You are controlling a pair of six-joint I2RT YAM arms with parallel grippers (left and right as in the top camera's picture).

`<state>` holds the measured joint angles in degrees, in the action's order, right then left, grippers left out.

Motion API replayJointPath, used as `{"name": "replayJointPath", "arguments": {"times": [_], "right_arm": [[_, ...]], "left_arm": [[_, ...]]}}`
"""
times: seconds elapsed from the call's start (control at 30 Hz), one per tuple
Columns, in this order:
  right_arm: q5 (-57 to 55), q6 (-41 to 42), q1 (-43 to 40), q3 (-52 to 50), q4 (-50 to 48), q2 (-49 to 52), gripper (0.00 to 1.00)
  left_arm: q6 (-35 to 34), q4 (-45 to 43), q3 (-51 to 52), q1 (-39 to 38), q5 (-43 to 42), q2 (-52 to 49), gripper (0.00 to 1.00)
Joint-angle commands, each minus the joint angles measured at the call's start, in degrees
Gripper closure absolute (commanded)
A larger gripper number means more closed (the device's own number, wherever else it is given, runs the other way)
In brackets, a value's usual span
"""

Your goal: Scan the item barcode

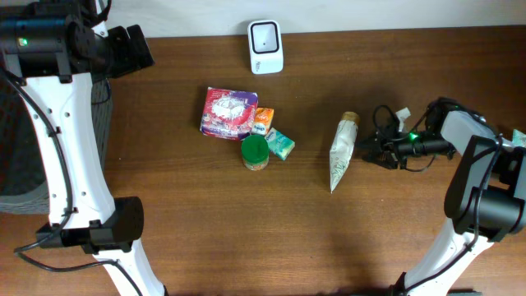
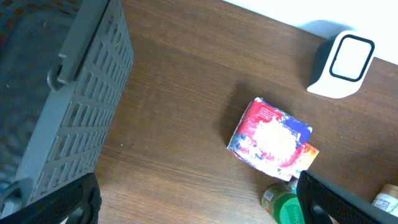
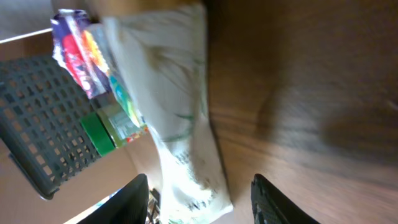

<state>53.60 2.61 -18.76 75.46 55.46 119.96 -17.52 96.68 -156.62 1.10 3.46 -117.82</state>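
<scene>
The pouch (image 3: 180, 124) showed left of centre in the right wrist view, lying flat on the worktop (image 1: 189, 214) just ahead of the right gripper (image 3: 200, 196). Its jaws stood partly apart and held nothing; the pouch's near end showed between the fingers without either one pressing on it. From overhead we saw the pouch (image 1: 343, 152) with its long axis running front to back, tan end away from us. The right gripper (image 1: 374, 148) sat just off its right edge, pointing across that axis. We judged the right arm much the nearer. The left gripper (image 2: 199, 205) hung wide open and empty over the far left corner. The scanner (image 1: 265, 46) stood at the back edge, left of the pouch and well apart from it.
</scene>
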Motion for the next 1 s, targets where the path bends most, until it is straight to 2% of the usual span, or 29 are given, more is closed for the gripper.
{"name": "replayJointPath", "arguments": {"times": [0.0,0.13,0.23,0.27,0.3,0.4,0.47,0.53,0.57,0.7,0.77,0.83,0.93,0.97], "right_arm": [[-1.7,-0.7,-0.7,1.5,2.5,-0.3,0.51],[-3.6,-3.3,0.3,11.4,11.4,-1.5,0.49],[-12.6,-3.3,3.9,18.9,17.0,-1.7,0.46],[-18.1,-3.2,6.2,20.6,17.8,-1.6,0.40],[-23.5,-2.4,8.6,21.1,17.6,-1.6,0.28],[-41.7,6.7,15.9,21.1,15.6,-1.6,0.09],[-49.3,12.5,19.8,21.1,14.6,-1.6,0.07],[-51.8,14.5,23.4,21.1,13.0,-1.6,0.07],[-51.8,15.2,24.7,21.1,12.2,-1.5,0.02],[-61.8,21.1,30.9,21.1,10.4,-0.6,0.02],[-65.2,22.0,32.9,20.6,10.1,-0.2,0.17],[-65.2,22.5,33.4,18.9,8.5,-0.2,0.21],[-65.0,24.1,33.4,12.1,2.3,-0.2,0.34],[-65.0,24.1,33.4,9.0,-0.3,-0.2,0.35]], "left_arm": [[0.5,0.0,-0.5,0.2,0.5,1.1,0.01],[0.5,0.0,-0.5,0.2,0.5,1.1,0.01],[0.5,0.0,-0.5,0.2,0.4,1.1,0.01],[0.5,0.0,-0.5,0.2,0.4,1.1,0.01],[0.5,0.0,-0.5,0.2,0.5,1.1,0.01],[0.5,0.0,-0.5,0.2,0.4,1.1,0.01],[0.5,0.0,-0.5,0.2,0.5,1.1,0.01],[0.5,0.0,-0.5,0.2,0.5,1.1,0.01],[0.5,0.0,-0.5,0.2,0.5,1.1,0.01],[0.5,0.0,-0.5,0.2,0.4,1.1,0.01],[0.5,0.0,-0.5,0.2,0.5,1.1,0.01],[0.5,0.0,-0.5,0.2,0.5,1.1,0.01],[0.5,0.0,-0.5,0.2,0.4,1.1,0.01],[0.5,0.0,-0.5,0.2,0.4,1.1,0.01]]}}
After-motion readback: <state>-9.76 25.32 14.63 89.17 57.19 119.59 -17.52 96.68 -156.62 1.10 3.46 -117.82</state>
